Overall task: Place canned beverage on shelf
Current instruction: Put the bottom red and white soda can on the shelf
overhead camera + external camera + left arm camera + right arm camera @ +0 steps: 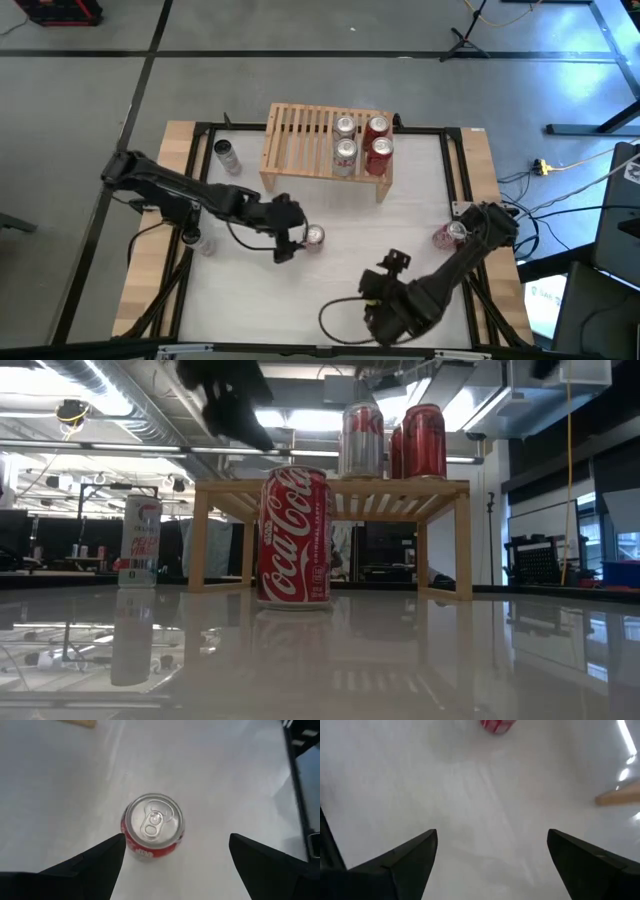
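A: Red and upright, the cola can (314, 236) stands on the white table (400, 200), out in front of the wooden shelf (300, 140). From above, the left gripper (292, 240) hangs just beside the can. The shelf already carries four cans (361, 143) on the end farther from the slim can (227, 155) that stands off its other end.

B: And the right arm?

A: The right gripper (383, 300) waits well in front of the shelf, high over bare table, with another can (446, 236) near that arm's base.

B: The table-level view?

A: The cola can (294, 538) stands before the shelf (330, 490), the arm dark above it.

B: Left wrist view?

A: The can's silver top (153, 821) sits between the two fingers (95, 865), which are spread wide and not touching it. I'd centre the can, come down to mid-height, then close evenly so it can't tip.

B: Right wrist?

A: Its fingers (407, 857) are also spread wide, holding nothing.
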{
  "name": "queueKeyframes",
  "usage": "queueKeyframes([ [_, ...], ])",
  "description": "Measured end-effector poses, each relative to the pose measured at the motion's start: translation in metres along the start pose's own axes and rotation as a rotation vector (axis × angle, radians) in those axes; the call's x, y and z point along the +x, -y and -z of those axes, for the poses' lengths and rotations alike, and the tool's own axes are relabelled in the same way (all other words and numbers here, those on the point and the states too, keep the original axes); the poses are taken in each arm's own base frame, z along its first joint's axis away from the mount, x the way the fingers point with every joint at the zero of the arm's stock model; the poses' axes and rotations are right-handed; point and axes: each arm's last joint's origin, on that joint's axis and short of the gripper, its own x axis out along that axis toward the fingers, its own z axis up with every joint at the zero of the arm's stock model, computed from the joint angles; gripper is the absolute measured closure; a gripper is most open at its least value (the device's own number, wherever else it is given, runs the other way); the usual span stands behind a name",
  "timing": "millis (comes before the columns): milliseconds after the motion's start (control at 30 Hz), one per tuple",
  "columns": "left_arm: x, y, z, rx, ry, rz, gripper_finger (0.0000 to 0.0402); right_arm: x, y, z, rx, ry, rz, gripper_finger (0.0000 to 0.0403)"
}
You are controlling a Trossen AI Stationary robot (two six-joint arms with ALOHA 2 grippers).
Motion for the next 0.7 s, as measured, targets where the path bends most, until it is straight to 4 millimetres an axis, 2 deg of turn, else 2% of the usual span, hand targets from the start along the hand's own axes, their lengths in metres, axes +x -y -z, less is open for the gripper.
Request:
queueKeyframes([
  [267, 0.029, 0.0, 0.004, 0.086, -0.025, -0.054, 0.0053, -0.013, -0.013, 0.031, 0.151, 0.048, -0.014, 0.0039],
  [467, 0.041, 0.0, 0.0, 0.101, 0.025, -0.059, 0.0053, -0.014, -0.017, 0.043, 0.205, 0.047, -0.021, 0.0039],
  [700, 0.059, -0.01, 0.003, 0.103, -0.036, -0.053, 0.0053, -0.012, -0.023, 0.051, 0.244, 0.036, -0.049, 0.0039],
])
